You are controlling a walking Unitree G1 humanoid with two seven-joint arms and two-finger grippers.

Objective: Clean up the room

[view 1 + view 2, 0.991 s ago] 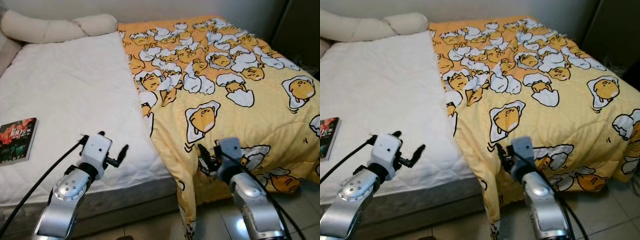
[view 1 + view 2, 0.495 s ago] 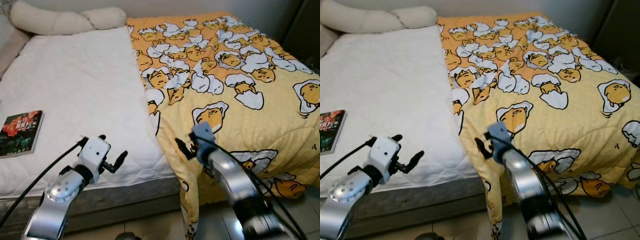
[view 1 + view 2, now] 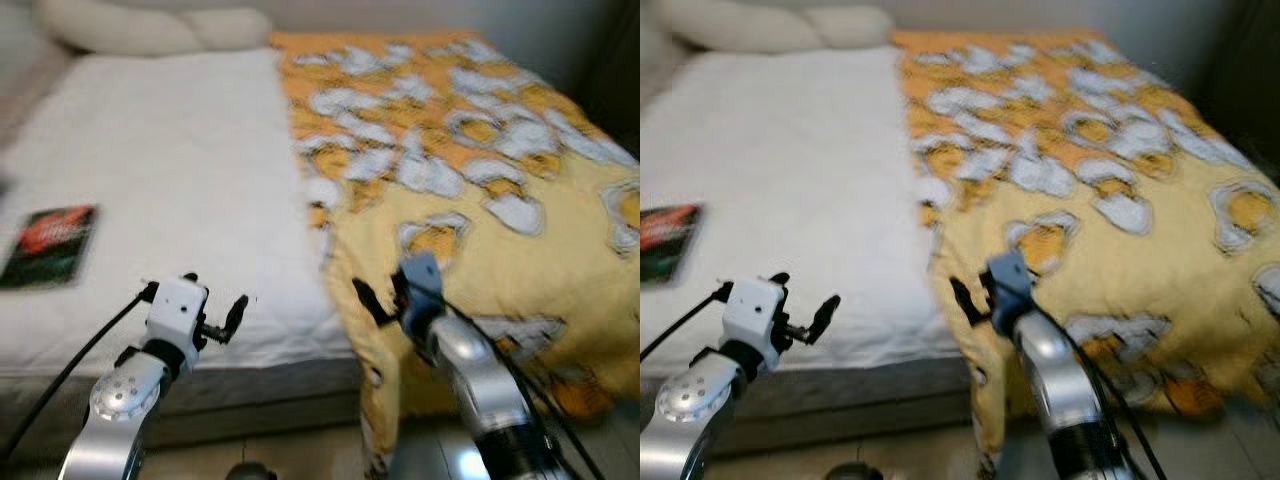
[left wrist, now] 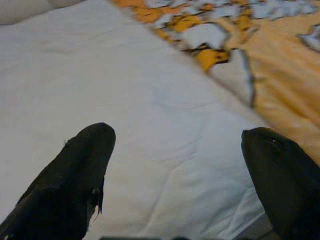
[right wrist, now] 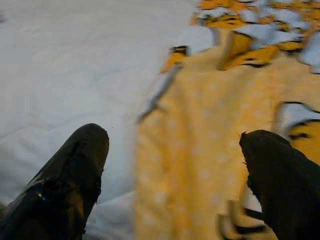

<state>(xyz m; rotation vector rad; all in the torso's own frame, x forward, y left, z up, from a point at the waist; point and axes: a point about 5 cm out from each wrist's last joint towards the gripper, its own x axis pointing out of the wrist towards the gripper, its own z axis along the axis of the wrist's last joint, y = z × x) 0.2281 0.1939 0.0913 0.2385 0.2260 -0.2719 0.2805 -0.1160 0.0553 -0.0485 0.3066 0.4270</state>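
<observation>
- Both grippers are up in front of one big bed (image 3: pixel 150 180): the right gripper (image 3: pixel 375 300) is at the near edge of the yellow blanket (image 3: pixel 500 220), and the left gripper (image 3: pixel 232 315) is over the near edge of the white sheet (image 4: pixel 125 100).
- Each gripper has its two black fingers (image 5: pixel 75 165) spread wide and holds nothing.
- One yellow blanket with egg pictures covers the part of the bed ahead of the right gripper and to its right; its edge hangs down toward the floor just below that gripper.
- One white sheet lies bare ahead of the left gripper, and between the two grippers it meets the blanket.
- Two long cream pillows (image 3: pixel 150 28) lie at the far end of the bed, well away from both grippers.
- One dark book (image 3: pixel 52 243) with a red cover lies flat on the sheet, to the left of the left gripper.
- Since half a second ago the whole picture has slid and gone blurry, so the camera moved; the right gripper stays by the blanket edge.
</observation>
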